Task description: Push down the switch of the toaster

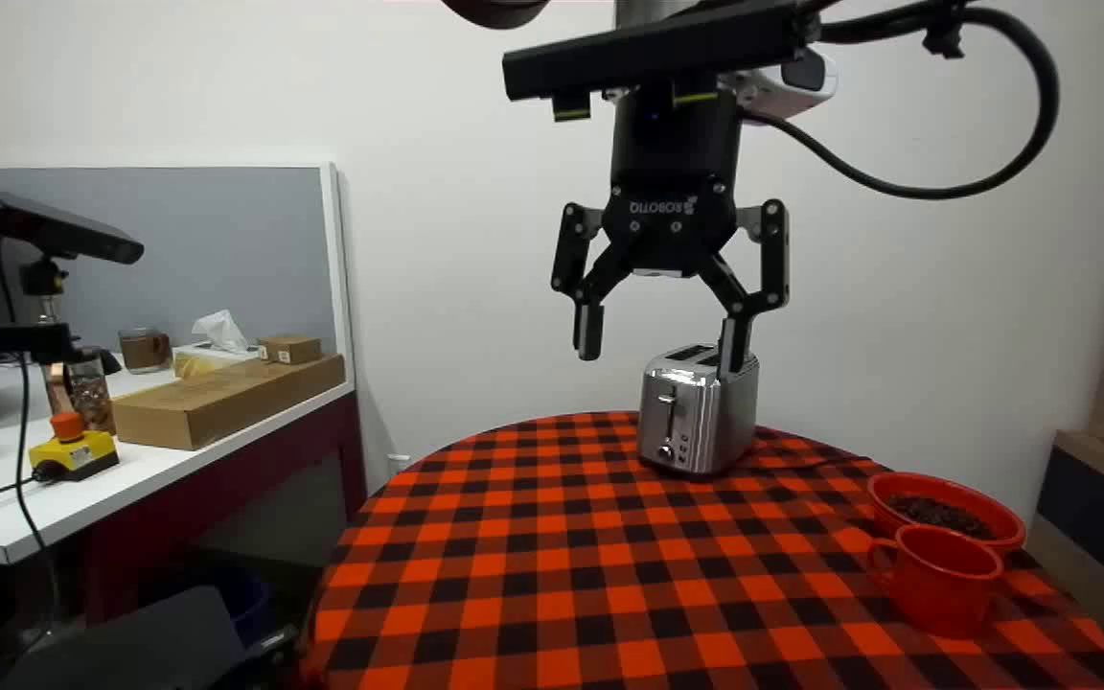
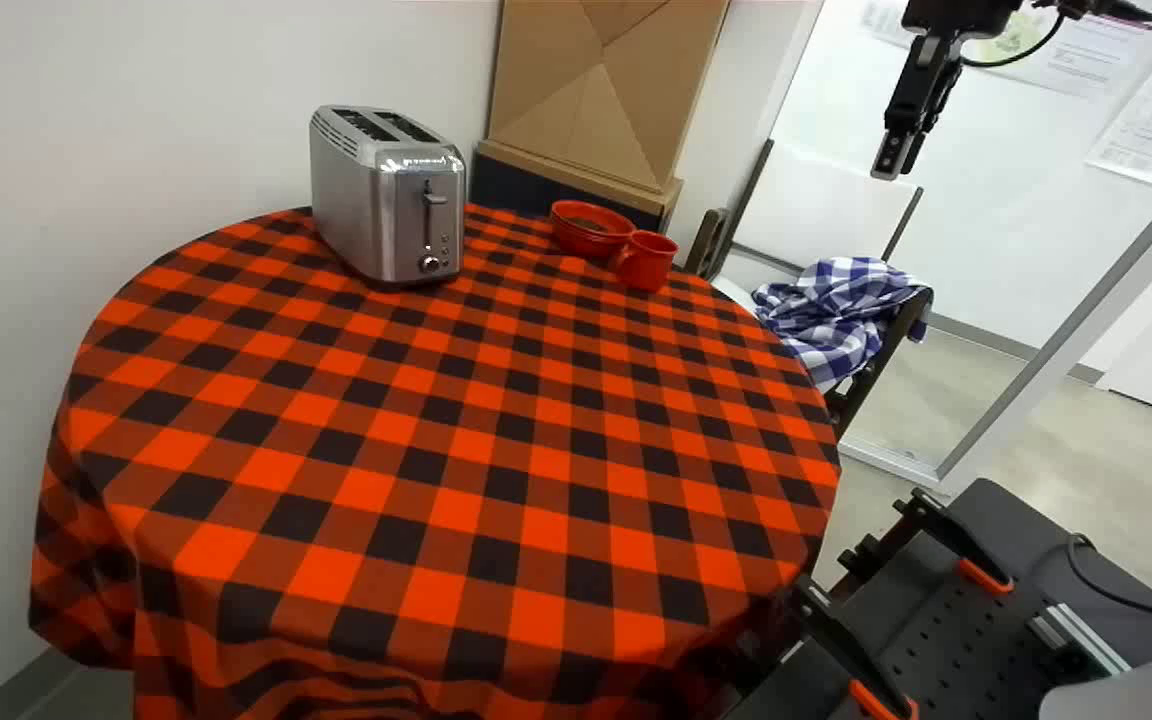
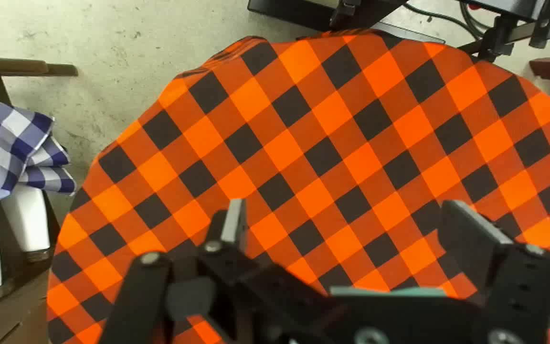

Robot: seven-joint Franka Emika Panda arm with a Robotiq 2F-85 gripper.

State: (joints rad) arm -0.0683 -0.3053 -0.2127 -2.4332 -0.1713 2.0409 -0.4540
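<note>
toaster (image 2: 386,195) upright at far left of checked tablecloth (image 2: 476,420) in an exterior view. long axis: far left to near right; switch (image 2: 434,199) end faces near right, switch high on it. gripper (image 1: 659,364) spread wide, raised, well apart from toaster.

FREE: open tablecloth (image 2: 436,420) before the lever (image 2: 434,205) of toaster (image 2: 348,205); air beneath gripper (image 1: 660,364) | IN THE WAY: wall (image 2: 136,110) behind toaster; red bowl (image 2: 576,243) with red mug (image 2: 648,263) just beside it near tablecloth edge
</note>
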